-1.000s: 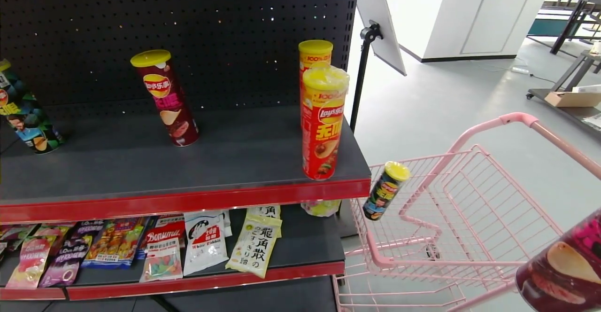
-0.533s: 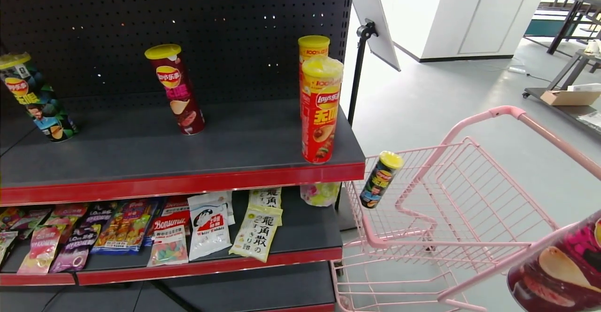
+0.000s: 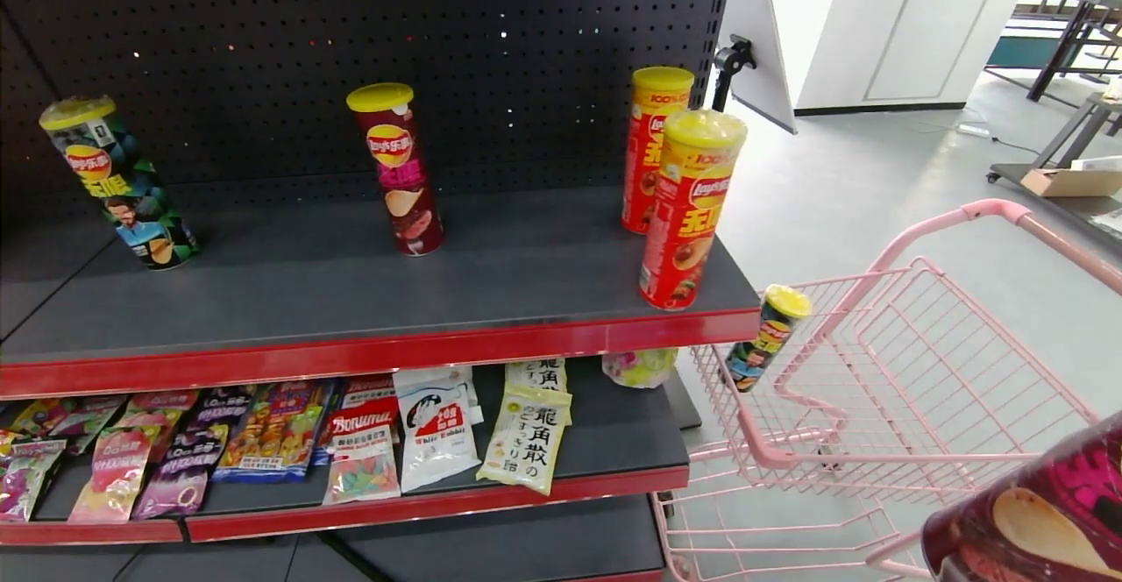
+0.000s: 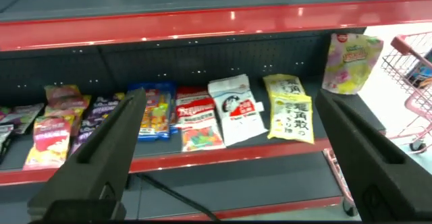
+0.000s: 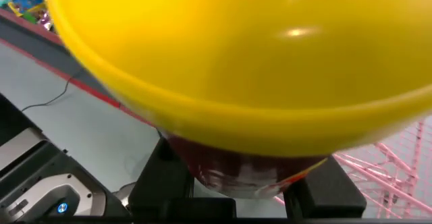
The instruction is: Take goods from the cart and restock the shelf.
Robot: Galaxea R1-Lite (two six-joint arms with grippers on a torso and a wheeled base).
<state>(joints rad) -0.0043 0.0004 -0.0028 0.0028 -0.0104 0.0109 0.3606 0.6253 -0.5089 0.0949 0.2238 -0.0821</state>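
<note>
Maroon chip can (image 3: 1030,521) sits near the cart (image 3: 920,240), right pincer (image 5: 243,187) clamped round its body, likely for standing it on the shelf (image 3: 368,288). Left pincer (image 4: 229,99) apart, empty.

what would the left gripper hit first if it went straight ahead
Probably the white snack bag on the lower shelf; it sits centred between the open jaws of the left gripper. Depth is hard to judge.

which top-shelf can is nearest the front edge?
The front red can, at the right end; the rear red can, maroon can and dark can stand farther back.
</note>
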